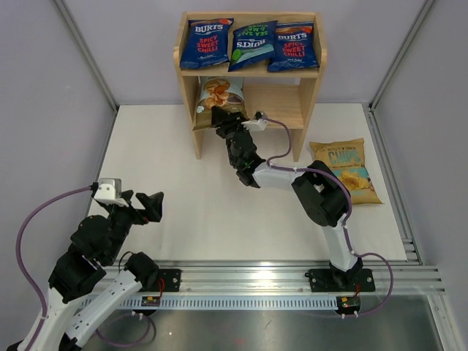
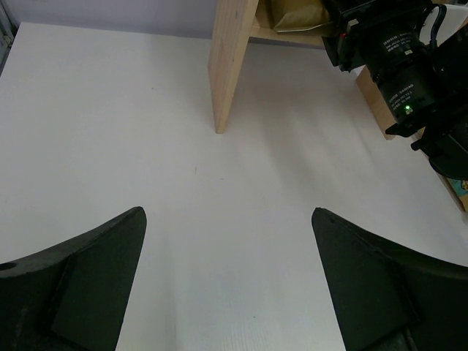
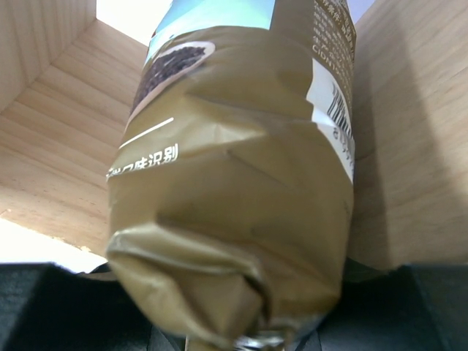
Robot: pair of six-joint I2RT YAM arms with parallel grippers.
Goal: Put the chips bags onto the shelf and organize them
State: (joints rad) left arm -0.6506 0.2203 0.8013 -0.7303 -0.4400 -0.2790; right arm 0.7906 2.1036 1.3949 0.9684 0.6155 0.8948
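Three Burts bags on shelf top tier. Right gripper clamped on pale blue-tan bag end, bag in lower tier, left. Yellow bag on counter beside shelf. Left gripper apart, empty.

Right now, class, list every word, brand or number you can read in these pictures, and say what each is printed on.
"BURTS", "SPICY SWEET CHILLI": left blue bag.
"BURTS", "SPICY SWEET CHILLI": right blue bag.
"BURTS", upside down: middle bag; flavour words partly readable, "SEA SALT"; the rest too small to read.
"CHIPS": yellow bag; smaller print unreadable.
White Chinese characters and a barcode: tan bag; digits blurred.
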